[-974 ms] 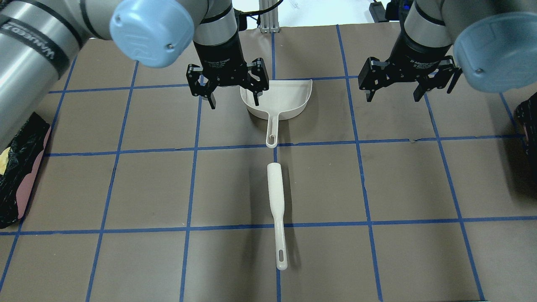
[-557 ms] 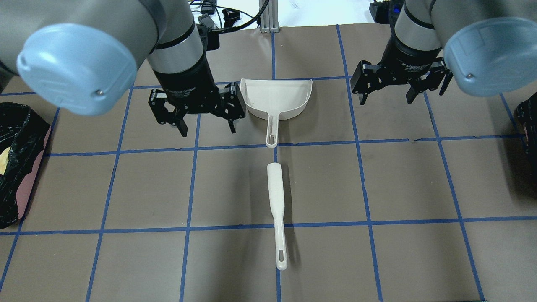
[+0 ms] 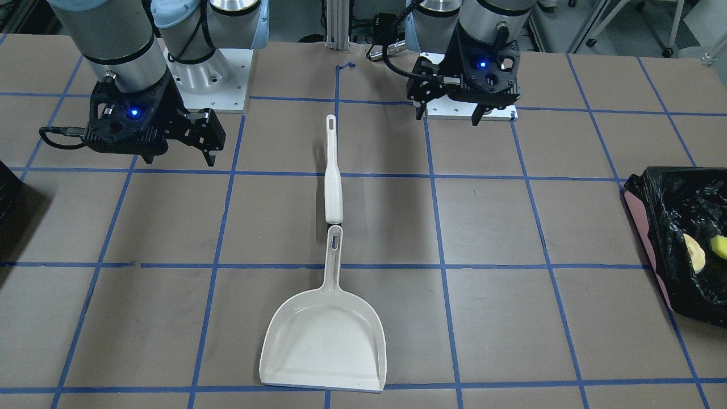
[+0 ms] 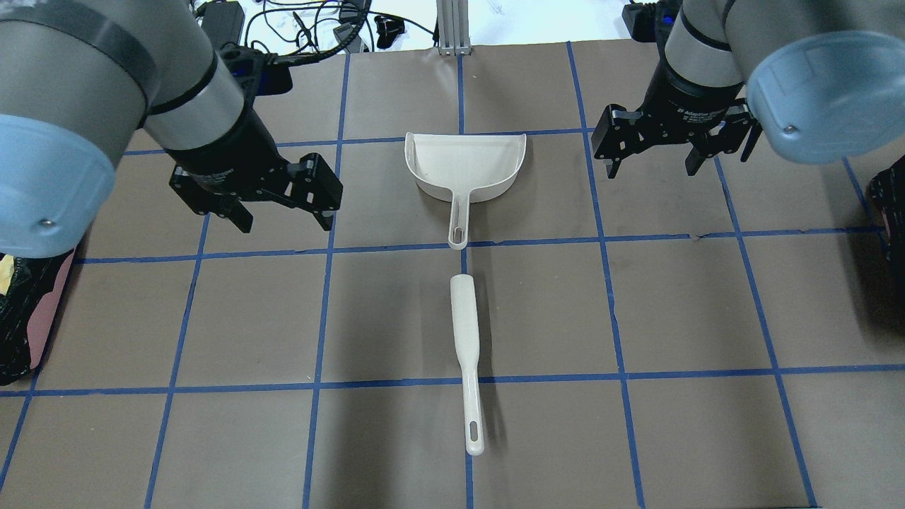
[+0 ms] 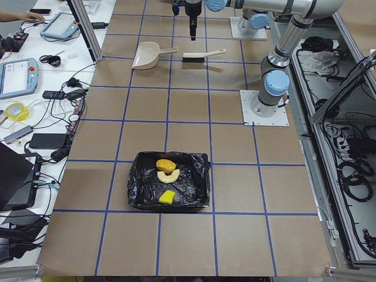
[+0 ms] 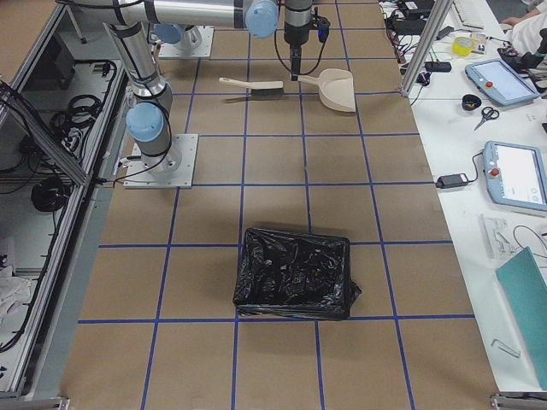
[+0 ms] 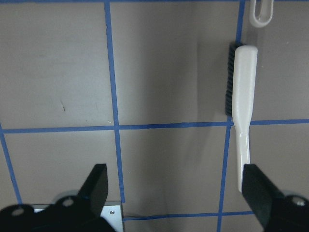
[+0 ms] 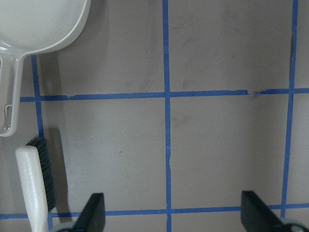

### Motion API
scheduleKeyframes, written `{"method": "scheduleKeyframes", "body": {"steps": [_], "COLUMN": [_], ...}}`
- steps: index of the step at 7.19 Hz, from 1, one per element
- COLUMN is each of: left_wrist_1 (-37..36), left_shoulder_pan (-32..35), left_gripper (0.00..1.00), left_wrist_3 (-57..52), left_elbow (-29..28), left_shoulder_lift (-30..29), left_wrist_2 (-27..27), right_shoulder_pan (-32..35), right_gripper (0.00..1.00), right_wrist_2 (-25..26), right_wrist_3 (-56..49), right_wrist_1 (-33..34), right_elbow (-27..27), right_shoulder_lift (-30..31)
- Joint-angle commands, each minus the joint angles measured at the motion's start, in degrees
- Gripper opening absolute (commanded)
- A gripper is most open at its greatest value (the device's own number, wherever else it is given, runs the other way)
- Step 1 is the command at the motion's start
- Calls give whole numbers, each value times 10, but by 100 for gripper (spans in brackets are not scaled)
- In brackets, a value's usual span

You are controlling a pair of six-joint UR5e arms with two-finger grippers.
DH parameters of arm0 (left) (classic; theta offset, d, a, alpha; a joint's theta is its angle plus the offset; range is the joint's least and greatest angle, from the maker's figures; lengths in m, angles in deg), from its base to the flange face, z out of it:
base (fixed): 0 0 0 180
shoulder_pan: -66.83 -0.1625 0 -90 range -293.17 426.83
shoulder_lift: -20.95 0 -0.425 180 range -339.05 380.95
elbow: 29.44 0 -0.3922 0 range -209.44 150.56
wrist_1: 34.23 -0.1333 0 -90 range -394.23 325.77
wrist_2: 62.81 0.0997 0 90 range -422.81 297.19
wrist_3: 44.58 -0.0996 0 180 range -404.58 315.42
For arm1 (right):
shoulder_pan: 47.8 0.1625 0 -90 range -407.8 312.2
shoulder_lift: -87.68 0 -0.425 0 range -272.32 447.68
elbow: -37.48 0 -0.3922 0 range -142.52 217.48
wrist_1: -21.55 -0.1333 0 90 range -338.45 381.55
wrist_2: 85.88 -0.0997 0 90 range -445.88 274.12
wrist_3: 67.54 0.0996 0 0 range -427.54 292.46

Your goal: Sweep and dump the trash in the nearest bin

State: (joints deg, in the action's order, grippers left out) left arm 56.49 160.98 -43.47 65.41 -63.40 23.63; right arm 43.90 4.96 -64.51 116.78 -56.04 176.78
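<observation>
The trash lies in the bin (image 5: 170,188), a pink-sided container lined with a shiny black bag. In it are a golden-brown lump (image 5: 165,164), a pale pastry piece (image 5: 168,175) and a yellow sponge wedge (image 5: 168,197). The bin also shows at the right edge of the front-facing view (image 3: 653,238) and the left edge of the overhead view (image 4: 39,311). My left gripper (image 4: 285,220) is open and empty, left of the white dustpan (image 4: 466,166). My right gripper (image 4: 652,168) is open and empty, right of the dustpan. Both hang above the table.
A white brush (image 4: 465,332) lies in line with the dustpan's handle, bristles to the side. It also shows in the left wrist view (image 7: 242,96). A second black-bagged container (image 6: 295,273) stands at the table's right end. Blue tape grids the brown table.
My left gripper has moved left and a little toward the robot's base, away from the dustpan's left edge, still open. The right gripper has barely moved.
</observation>
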Motion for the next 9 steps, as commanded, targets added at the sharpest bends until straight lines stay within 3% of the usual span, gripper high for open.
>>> {"method": "scheduleKeyframes", "body": {"steps": [1,9], "left_wrist_1": [-33,-47], "left_shoulder_pan": [-32,-31], "left_gripper": [100,100], "left_wrist_3": [-24,-24], "left_elbow": [-13,-14], "left_shoulder_lift": [-4,-5], "left_wrist_2": [0,2], "right_shoulder_pan": [1,1], "right_gripper": [100,100], "right_wrist_2": [0,2], "right_wrist_3": [1,1], "right_wrist_1": [0,0], "right_elbow": [-1,-2], "right_shoulder_lift": [0,5]}}
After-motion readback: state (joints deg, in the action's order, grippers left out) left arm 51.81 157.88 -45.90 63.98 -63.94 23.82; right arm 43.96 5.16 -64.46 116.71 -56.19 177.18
